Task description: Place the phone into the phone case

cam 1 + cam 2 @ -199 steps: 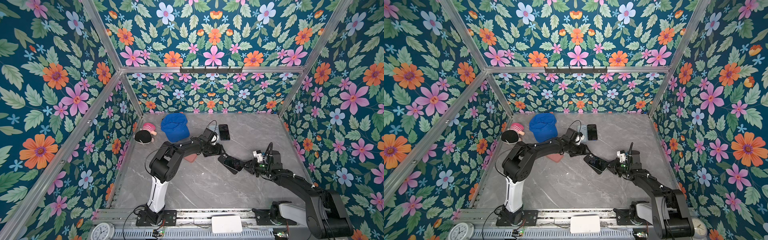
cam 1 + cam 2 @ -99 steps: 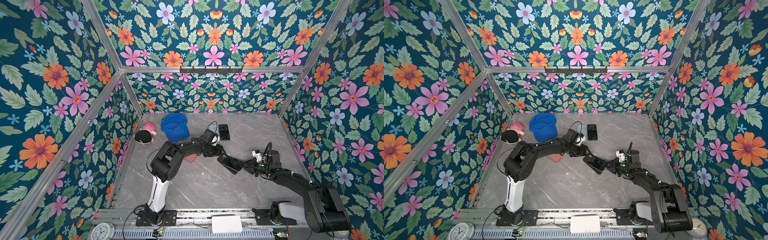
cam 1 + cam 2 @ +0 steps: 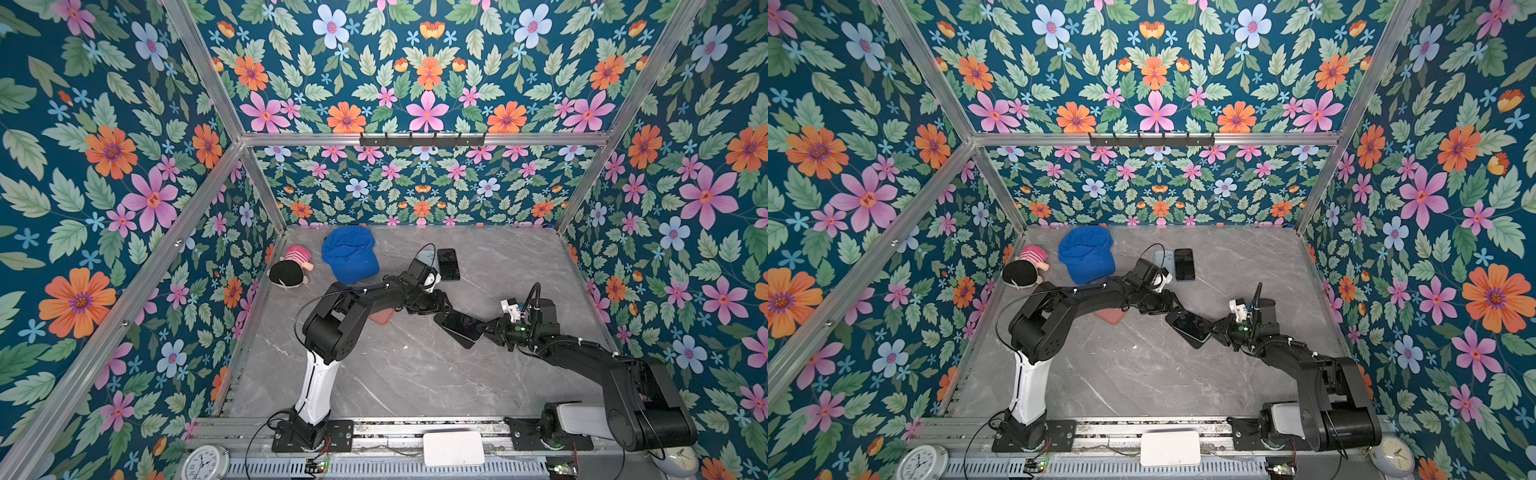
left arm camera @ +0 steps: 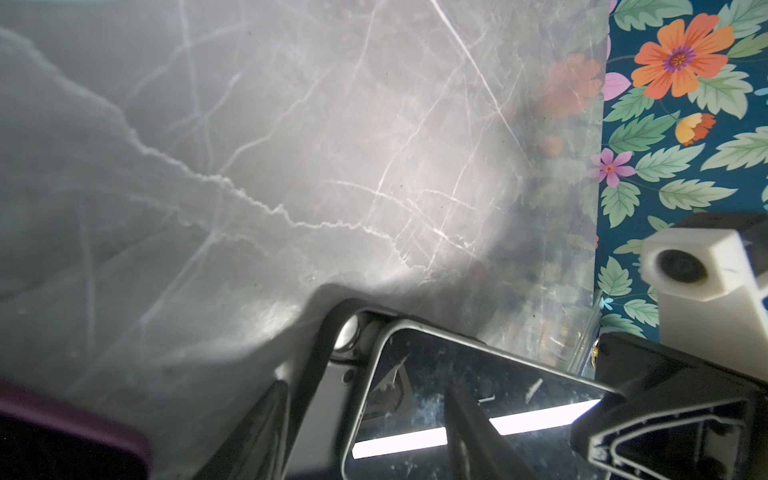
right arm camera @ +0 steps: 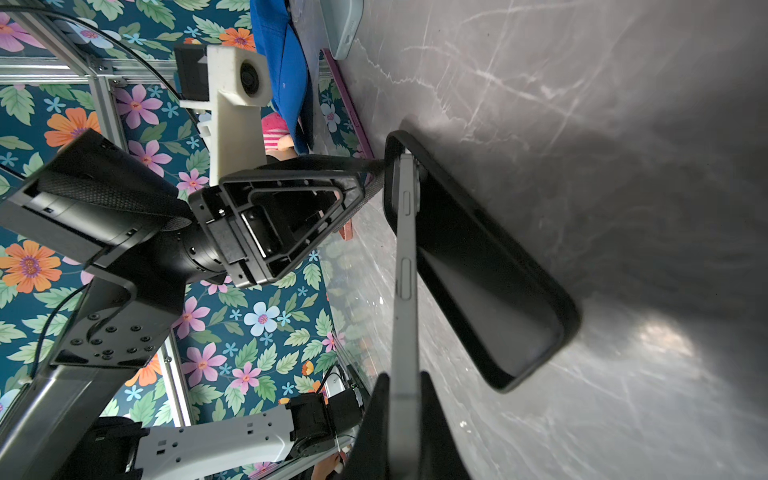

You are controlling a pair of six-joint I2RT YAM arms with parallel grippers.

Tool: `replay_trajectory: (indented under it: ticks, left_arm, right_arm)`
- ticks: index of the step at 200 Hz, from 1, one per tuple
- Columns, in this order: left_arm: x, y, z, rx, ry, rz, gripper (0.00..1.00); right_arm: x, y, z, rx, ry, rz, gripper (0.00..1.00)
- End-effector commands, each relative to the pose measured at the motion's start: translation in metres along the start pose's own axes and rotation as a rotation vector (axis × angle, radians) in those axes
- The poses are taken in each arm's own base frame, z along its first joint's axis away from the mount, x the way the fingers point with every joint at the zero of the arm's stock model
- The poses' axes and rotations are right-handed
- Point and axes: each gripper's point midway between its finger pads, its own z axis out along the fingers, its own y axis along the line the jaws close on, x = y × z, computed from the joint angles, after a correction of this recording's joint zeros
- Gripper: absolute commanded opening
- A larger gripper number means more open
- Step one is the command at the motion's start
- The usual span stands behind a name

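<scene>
Seen from above in both top views: a grey marble counter (image 3: 395,374) boxed in by floral walls, with two black robot arms reaching in to meet near its middle.

At the meeting point, a dark phone (image 3: 462,325), screen up. Pinched at its near end by the right gripper (image 3: 484,331), clenched tight with one finger flat against each face. Shown edge-on in the right wrist view, as a thin grey strip with its side buttons visible.

Directly beneath, lying flat on the counter with the hollow side up, a black phone case (image 5: 478,266). Far end of the phone touching the far end of the case. Near end lifted clear at a slant, so not yet seated.

At that far end, the left gripper (image 3: 444,308), jaws apart. In the left wrist view, one finger outside the case's wall and the other over the phone's glass. Cannot tell whether squeezing or only straddling.

Towards the back of the counter, well apart from the work:
- a blue cap (image 3: 350,255)
- just beside it, near the left wall, a plush doll (image 3: 291,268) in pink stripes
- a second dark phone (image 3: 448,264), lying flat
- just beside that, a pale blue case (image 3: 1163,259), partly hidden behind the left arm

Beneath the left arm, a flat salmon-pink item (image 3: 382,318), mostly covered.
</scene>
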Motion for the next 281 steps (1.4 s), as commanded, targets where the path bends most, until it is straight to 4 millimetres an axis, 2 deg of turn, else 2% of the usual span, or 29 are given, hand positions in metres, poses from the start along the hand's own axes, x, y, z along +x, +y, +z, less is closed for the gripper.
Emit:
replay_trajectory:
  ticks: [1,166,253,281]
  left_arm:
    - [-0.002,-0.002,-0.001,0.007,-0.008,0.0,0.61]
    - [0.008,0.002,-0.005,0.007,-0.011,-0.005,0.61]
    - [0.01,0.003,-0.006,0.013,-0.017,-0.008,0.61]
    - [0.012,0.003,-0.007,0.015,-0.02,-0.013,0.61]
  right_arm:
    - [-0.003,0.011,0.001,-0.041,0.003,-0.033,0.0]
    - [-0.006,0.006,0.016,-0.039,0.008,-0.016,0.0]
    - [-0.002,-0.006,0.019,-0.006,0.011,0.007,0.0]
    - [0.0,-0.011,0.02,0.007,0.017,0.016,0.03]
